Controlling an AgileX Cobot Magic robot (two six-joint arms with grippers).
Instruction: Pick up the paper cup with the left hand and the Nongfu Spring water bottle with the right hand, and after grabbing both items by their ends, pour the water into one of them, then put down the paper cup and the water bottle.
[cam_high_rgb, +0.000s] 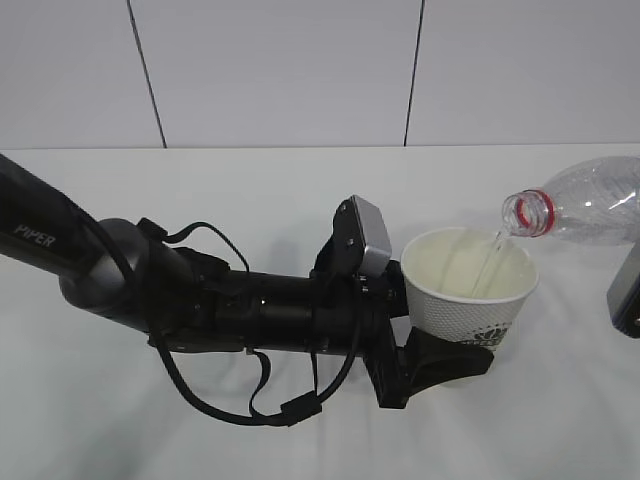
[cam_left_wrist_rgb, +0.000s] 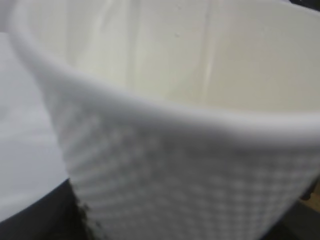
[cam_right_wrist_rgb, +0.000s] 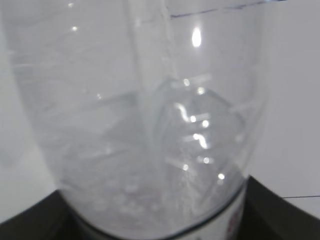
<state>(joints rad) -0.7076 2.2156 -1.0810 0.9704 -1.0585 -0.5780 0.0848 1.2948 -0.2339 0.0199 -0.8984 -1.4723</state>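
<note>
My left end effector (cam_high_rgb: 440, 352) grips the paper cup (cam_high_rgb: 468, 290), my right the tilted Nongfu Spring water bottle (cam_high_rgb: 585, 205) — I should keep the water (cam_high_rgb: 490, 262) stream thin and centred.

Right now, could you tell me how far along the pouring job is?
Both pickups look done: the left hand holds the paper cup off the table, and the right hand, barely in view, holds the tilted Nongfu Spring water bottle. The pour is in hand: a thin stream of water runs from the bottle's mouth into the cup. Setting both down remains.
</note>
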